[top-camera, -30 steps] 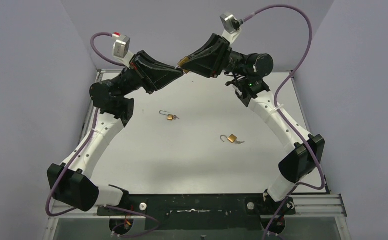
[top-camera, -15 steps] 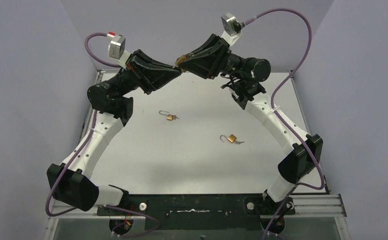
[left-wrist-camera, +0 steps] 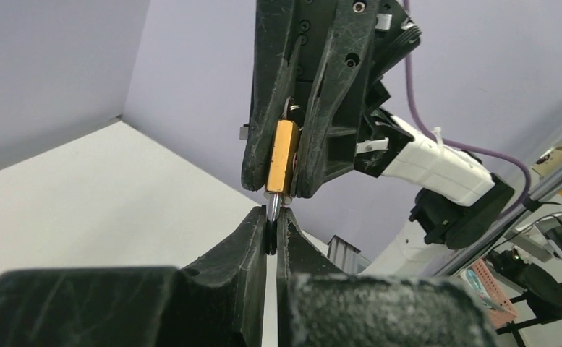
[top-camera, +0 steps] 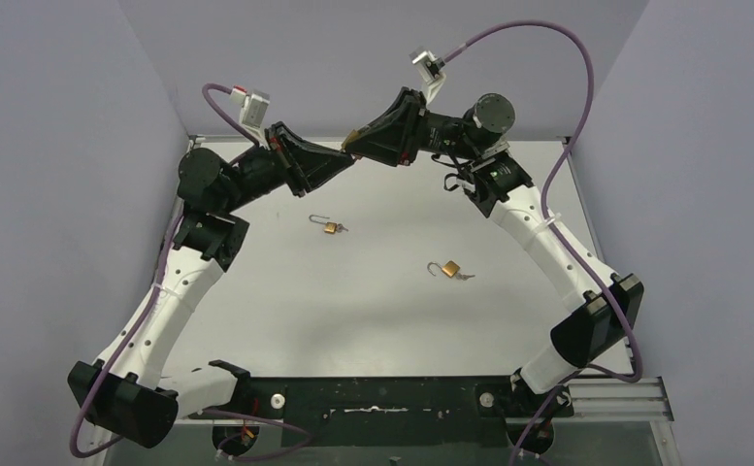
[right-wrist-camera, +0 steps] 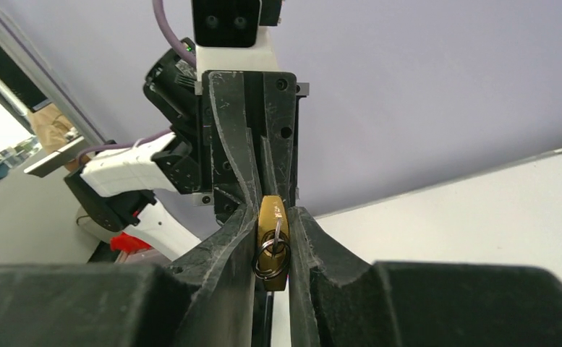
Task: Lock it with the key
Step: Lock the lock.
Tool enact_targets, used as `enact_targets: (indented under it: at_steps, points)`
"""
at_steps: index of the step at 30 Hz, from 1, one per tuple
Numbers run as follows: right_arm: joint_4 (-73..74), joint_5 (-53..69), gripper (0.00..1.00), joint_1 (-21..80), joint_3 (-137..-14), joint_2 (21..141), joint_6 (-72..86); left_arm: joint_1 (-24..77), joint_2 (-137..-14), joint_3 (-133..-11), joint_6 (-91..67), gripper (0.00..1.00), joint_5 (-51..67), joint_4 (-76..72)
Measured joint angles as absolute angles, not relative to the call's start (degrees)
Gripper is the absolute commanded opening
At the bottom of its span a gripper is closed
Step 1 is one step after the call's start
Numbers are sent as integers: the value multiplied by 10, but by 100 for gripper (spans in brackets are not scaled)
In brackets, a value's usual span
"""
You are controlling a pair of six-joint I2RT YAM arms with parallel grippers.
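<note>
A brass padlock (left-wrist-camera: 285, 155) hangs in the air over the table's far edge, and my right gripper (right-wrist-camera: 273, 217) is shut on its body. In the right wrist view the padlock (right-wrist-camera: 272, 230) shows its end face with the key and its ring (right-wrist-camera: 270, 258) in the keyhole. A silver shackle stem (left-wrist-camera: 273, 208) sticks out of the other end, and my left gripper (left-wrist-camera: 272, 220) is shut on it. From above, the two grippers meet tip to tip, left gripper (top-camera: 339, 153) against right gripper (top-camera: 356, 138).
Two more brass padlocks lie on the white table with shackles open and keys in them, one (top-camera: 331, 227) mid-left and one (top-camera: 448, 268) mid-right. Purple walls close in the back and sides. A black base rail (top-camera: 382, 398) runs along the near edge.
Both arms have swung and rolled their wrists while staying joined at the padlock. The left elbow moved outward and lower. Both grips are unchanged.
</note>
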State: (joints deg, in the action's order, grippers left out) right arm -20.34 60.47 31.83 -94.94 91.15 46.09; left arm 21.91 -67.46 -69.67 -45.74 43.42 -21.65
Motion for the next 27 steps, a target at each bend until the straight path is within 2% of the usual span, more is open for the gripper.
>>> enact_targets:
  at_steps: [7, 9, 12, 16, 20, 24, 27]
  points:
    - [-117, 573, 0, 318, -920, 893, 387, 222, -674, -697, -414, 0, 408, -114]
    - [-95, 568, 15, 319, -914, 886, 369, 225, -674, -697, -404, 0, 407, -97]
    - [-70, 566, 30, 319, -911, 881, 347, 227, -674, -702, -383, 0, 408, -70]
    - [-37, 560, 68, 303, -911, 877, 328, 234, -674, -721, -350, 0, 406, -34]
    - [-29, 578, 79, 235, -908, 872, 336, 235, -673, -737, -320, 0, 395, -18]
    - [-60, 579, 81, 151, -889, 853, 360, 232, -662, -738, -303, 0, 399, -6]
    - [-131, 595, 81, 149, -847, 834, 405, 231, -657, -738, -290, 0, 408, 5]
